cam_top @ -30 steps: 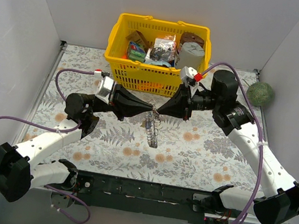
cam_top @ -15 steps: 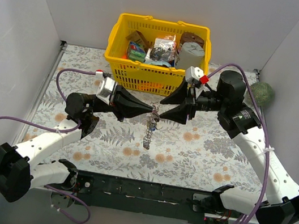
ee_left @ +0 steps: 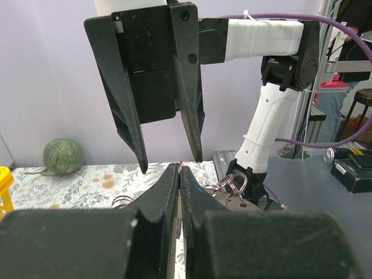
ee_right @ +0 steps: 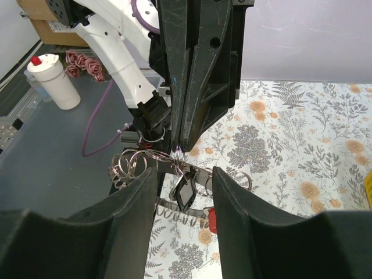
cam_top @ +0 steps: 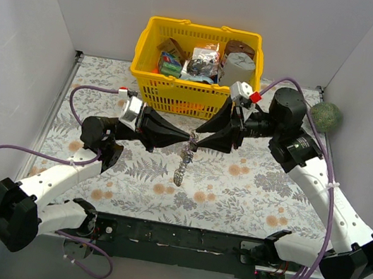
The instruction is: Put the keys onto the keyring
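My left gripper [cam_top: 191, 137] is shut on a thin wire keyring [ee_right: 176, 156] and holds it above the floral table. From that ring hangs a bunch [cam_top: 182, 164]: a black-headed key [ee_right: 187, 195], several more wire rings and a metal strip, with a red piece [ee_right: 212, 220] low down. My right gripper [cam_top: 201, 135] faces the left one, open, its fingers [ee_right: 136, 203] on either side of the bunch and not touching it. In the left wrist view my left gripper [ee_left: 179, 170] is pressed shut, with rings [ee_left: 232, 185] beside it.
A yellow basket [cam_top: 145, 75] full of packets stands just behind both grippers. A green ball [cam_top: 325, 116] lies at the back right by the wall. White walls close in the left, right and back. A white bottle [ee_right: 52, 81] stands beyond the table's edge.
My right gripper opened, let go of the bunch and drew back slightly to the right. The bunch now hangs from the left gripper alone and has swung a little left.
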`<state>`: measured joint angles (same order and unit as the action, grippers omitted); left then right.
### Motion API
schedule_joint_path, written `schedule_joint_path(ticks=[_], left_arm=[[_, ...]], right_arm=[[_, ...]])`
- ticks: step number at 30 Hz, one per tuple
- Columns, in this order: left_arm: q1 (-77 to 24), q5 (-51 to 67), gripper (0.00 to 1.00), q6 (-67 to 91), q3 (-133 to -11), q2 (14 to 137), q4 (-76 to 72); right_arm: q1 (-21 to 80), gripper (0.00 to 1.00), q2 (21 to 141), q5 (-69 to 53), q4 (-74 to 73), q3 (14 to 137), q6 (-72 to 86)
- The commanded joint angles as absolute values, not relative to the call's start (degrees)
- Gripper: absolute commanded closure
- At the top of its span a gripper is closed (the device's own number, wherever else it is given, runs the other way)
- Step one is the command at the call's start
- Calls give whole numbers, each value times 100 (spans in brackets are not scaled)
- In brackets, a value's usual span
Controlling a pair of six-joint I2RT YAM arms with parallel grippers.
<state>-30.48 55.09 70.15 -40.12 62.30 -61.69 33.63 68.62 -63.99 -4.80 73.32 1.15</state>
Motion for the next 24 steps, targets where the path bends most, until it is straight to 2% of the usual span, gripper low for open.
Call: schedule_joint_path(ticks=[1,6,8,9,10,14,24], left_arm=[[-3050,5432,100,7066,-4201,6126,-6425],[-3050,5441,100,7066,-4201,6126,-6425],[-3041,5432,100,7084,-4192,6117,-6434],[-3041,5440,100,7075,-4192,6117,-6434],[-3041,5440,100,7084,-4192,6117,-6434],[-3041,5440,100,7058,-4201,6100,-6407],[-3041,5370,100,6979,-4201,6064,-6381]], right_arm=[[3428,50,6934,-6513,-228,7260,211],[3454,54,6987,-6504,-237,7225,193],[3463,58,6979,-6486,-246,7216,185],[3454,61,6979,-6469,-263,7216,176],[3463,71,6979,-6460,-272,7216,176],[3454,80,6970,-6416,-308,7207,132],[3463,85,6961,-6267,-791,7225,-228]])
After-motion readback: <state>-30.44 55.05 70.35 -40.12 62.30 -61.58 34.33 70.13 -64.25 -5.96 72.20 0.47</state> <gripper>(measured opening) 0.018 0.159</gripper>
